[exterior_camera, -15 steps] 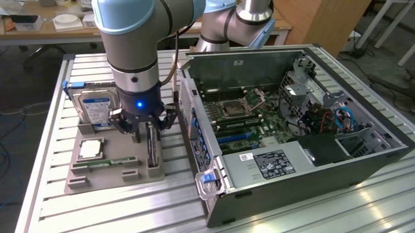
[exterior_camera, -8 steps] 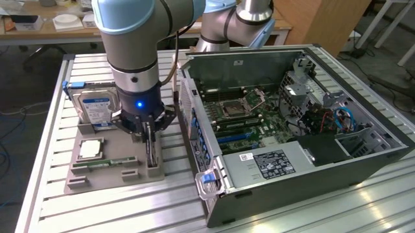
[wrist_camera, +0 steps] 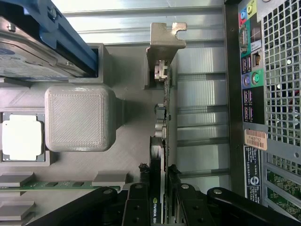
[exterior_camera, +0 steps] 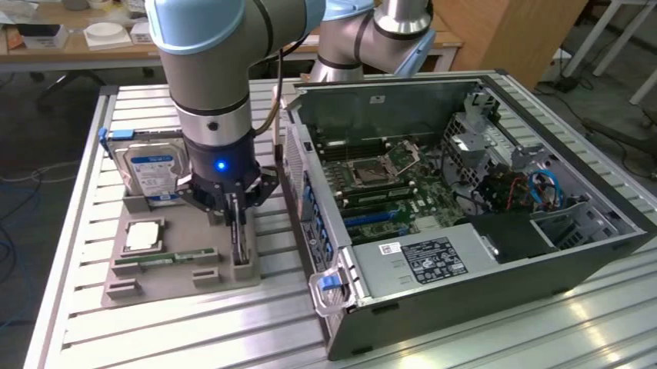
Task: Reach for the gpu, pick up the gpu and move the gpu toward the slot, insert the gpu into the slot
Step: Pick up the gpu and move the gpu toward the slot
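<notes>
Robotics lab or workshop: UR arm (exterior_camera: 211, 84) over slotted aluminium bench (exterior_camera: 154, 338), open PC tower (exterior_camera: 462, 192), grey 3D-printed parts fixture (exterior_camera: 169, 283), cluttered wooden desk (exterior_camera: 61, 54) behind, cables (exterior_camera: 605, 108) across floor.

The arm descends at the exterior view's left, over a grey holder (exterior_camera: 169, 283) on the slatted metal desk (exterior_camera: 185, 330). Its gripper (exterior_camera: 235, 221) is down on the gpu (exterior_camera: 241, 250), which stands on edge in the holder, with the jaws on either side of its upper edge. The holder also carries a hard drive (exterior_camera: 150, 173), a processor (exterior_camera: 141, 235) and a green memory stick (exterior_camera: 165, 260). At the exterior view's right lies an open computer case (exterior_camera: 575, 265), its green motherboard (exterior_camera: 411, 201) showing parallel blue and black slots (exterior_camera: 375, 221).
</notes>
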You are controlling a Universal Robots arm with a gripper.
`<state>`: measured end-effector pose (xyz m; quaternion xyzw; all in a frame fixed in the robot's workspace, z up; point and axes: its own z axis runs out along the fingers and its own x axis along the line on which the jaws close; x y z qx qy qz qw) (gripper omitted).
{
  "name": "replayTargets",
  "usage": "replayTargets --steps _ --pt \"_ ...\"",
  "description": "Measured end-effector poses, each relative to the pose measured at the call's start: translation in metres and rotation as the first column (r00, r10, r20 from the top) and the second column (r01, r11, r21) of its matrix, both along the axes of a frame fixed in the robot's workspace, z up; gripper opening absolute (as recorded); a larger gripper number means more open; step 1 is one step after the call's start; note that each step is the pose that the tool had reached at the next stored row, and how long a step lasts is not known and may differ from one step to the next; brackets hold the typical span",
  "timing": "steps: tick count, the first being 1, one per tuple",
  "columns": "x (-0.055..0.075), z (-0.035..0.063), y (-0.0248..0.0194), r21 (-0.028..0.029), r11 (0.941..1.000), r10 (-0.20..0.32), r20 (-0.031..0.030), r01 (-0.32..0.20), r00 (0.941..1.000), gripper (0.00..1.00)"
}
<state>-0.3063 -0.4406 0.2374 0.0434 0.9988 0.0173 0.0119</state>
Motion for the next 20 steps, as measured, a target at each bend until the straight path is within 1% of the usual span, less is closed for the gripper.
replayTargets --steps 10,12,13,16,20 --pt "0.0 0.0 0.0 0.0001 1.0 0.0 0.0001 0.0 1.0 0.26" --pt "0.0 0.0006 0.0001 0.0008 1.0 0.0 0.0003 0.0 1.0 0.26" --pt "0.0 0.0015 0.0001 0.0015 1.0 0.0 0.0003 0.0 1.0 0.26" --pt "0.0 0.0053 0.0 0.0108 0.9999 0.0 0.0001 0.0 1.0 0.26" --pt "0.0 0.0095 0.0 0.011 0.9999 0.0 0.0 0.0 1.0 0.26"
